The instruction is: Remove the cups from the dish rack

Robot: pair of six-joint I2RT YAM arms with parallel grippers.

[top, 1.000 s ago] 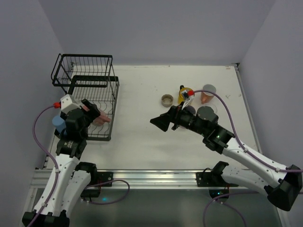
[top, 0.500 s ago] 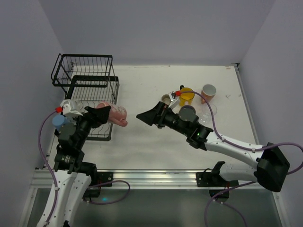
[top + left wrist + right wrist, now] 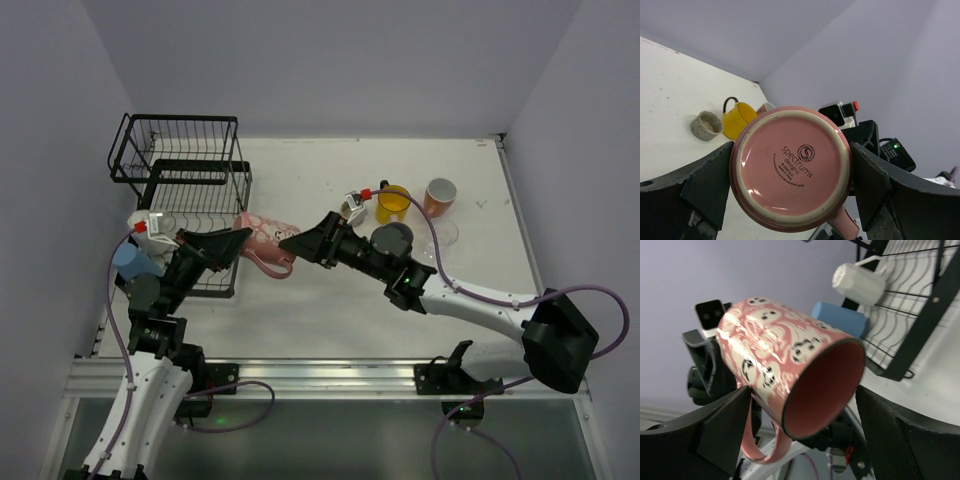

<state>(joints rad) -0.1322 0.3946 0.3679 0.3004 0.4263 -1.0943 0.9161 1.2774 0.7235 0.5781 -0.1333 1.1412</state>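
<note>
Pink mug (image 3: 262,237) moved right, clamped in left hand (image 3: 230,242); right hand (image 3: 293,243) spread.

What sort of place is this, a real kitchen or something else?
Probably a robot test cell, not a kitchen: a white table boxed in by plain walls, holding a dish rack and a few cups.

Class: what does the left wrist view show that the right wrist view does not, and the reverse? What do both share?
Left wrist only: the printed base of the pink mug, a yellow cup, a small beige cup. Right wrist only: the mug's open mouth and patterned side, the dish rack, a light blue cup. Both: that mug between dark jaws.
</note>
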